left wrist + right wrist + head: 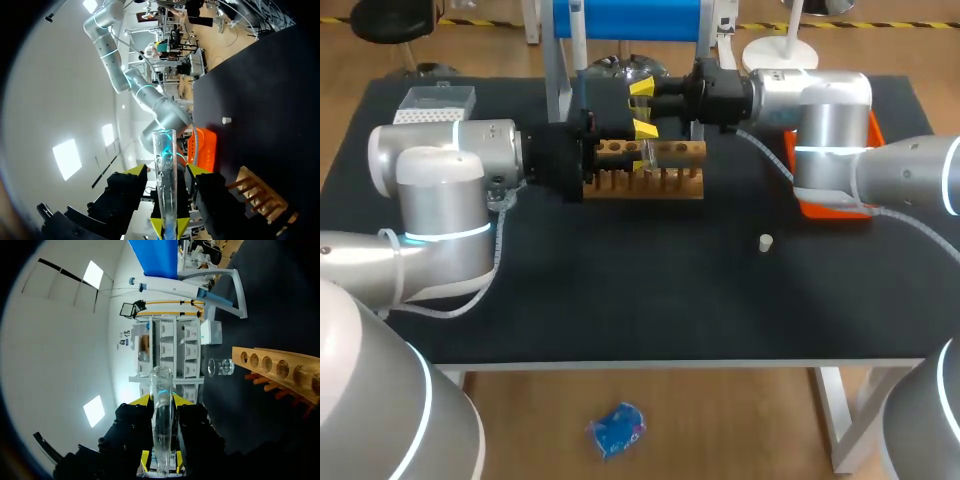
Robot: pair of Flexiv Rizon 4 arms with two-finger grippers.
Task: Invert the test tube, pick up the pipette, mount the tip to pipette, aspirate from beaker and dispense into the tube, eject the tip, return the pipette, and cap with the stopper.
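Nearest, right of the middle, a small white stopper [766, 241] lies alone on the black tabletop [620, 290], well apart from the work. I judge it is parked there because capping comes last. At the right edge a shallow orange plastic tray [835, 208] sits under my right arm.

Farther on, both arms meet above the pale wooden tube rack [650, 175]. The clear glass test tube [165, 170] is held in the air between them, in none of the rack's holes. A pass from hand to hand looks like the way to turn it end for end, which one hand alone could hardly manage. The right hand [161, 430] is closed onto the tube, yellow tips pressing it from two sides. The left hand [167, 200] is at the same tube, but I cannot tell whether it grips.

At the far left corner stands a white box of pipette tips [435, 103], and at the far edge a white stand with a blue panel [625, 20].

The head view alone gives the whole layout, yet the tube is nearly lost among the black hand bodies. The left wrist view shows the tube's open, rimmed mouth. Only the right wrist view shows the small clear glass beaker [220, 366], which stands on the tabletop just beyond the rack's end.
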